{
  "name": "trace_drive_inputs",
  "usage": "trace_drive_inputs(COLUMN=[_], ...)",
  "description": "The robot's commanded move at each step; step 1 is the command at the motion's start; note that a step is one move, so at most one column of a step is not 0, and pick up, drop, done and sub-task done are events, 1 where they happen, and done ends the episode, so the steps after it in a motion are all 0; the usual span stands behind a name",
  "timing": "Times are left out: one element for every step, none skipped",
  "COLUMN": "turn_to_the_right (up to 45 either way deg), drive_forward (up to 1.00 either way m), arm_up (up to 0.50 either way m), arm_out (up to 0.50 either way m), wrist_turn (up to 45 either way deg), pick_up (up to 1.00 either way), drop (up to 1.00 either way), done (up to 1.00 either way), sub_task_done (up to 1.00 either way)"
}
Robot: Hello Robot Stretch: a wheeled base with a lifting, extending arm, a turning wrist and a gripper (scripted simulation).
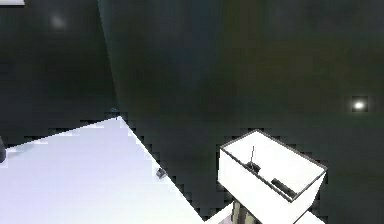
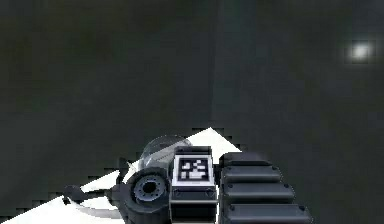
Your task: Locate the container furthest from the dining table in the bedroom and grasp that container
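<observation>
A white open-topped box (image 1: 270,172) stands at the forward view's lower right, with a few thin dark things inside it. In the arm side view the gripper (image 2: 90,200) shows at the bottom, left of a white square with black marks (image 2: 192,168). Its dark round body (image 2: 148,190) lies low over a pale surface (image 2: 208,135). Right behind the body sits a rounded, translucent grey thing (image 2: 160,152), perhaps a container. I cannot tell whether the gripper holds anything.
Dark walls meet in a corner (image 1: 105,60) ahead. A pale flat surface (image 1: 70,175) spreads across the forward view's lower left, with a small dark speck (image 1: 160,174) near its edge. The arm's dark segments (image 2: 255,185) stretch along the arm side view's bottom right.
</observation>
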Motion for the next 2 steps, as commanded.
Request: trace_drive_inputs(turn_to_the_right=[0.0,0.0], drive_forward=[0.0,0.0], arm_up=[0.0,-0.2], arm_out=[0.0,0.0], wrist_turn=[42.0,0.0], pick_up=[0.0,0.0], drop=[0.0,0.0], done=[0.0,0.0], sub_task_done=[0.0,0.0])
